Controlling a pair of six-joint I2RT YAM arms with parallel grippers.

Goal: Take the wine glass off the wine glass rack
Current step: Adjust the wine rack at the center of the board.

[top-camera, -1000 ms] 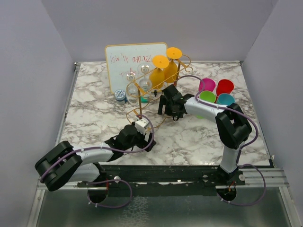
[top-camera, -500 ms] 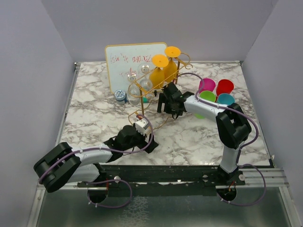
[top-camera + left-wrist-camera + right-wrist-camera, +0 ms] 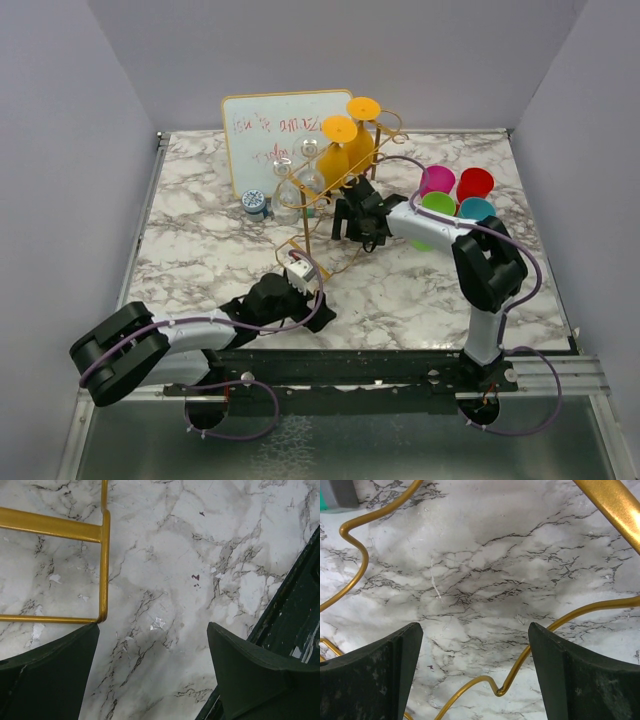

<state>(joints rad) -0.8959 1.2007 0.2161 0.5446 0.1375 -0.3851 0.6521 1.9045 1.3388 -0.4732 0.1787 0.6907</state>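
Standing on a grey-veined white marble table point(image 3: 200, 240), a small scribbled whiteboard point(image 3: 262, 125) backs the gold-yellow wire wine glass rack point(image 3: 304, 215). The left gripper point(image 3: 152, 630), jaws spread wide and empty, hangs low just beside the rack's near foot. The right gripper point(image 3: 475, 630), equally spread and empty, sits over the curled base wires. Two orange-yellow wine glasses point(image 3: 338, 150) and the clear stemmed wine glasses point(image 3: 290, 185) hang from the rails. Bright plastic cups point(image 3: 455, 195) cluster to the right.
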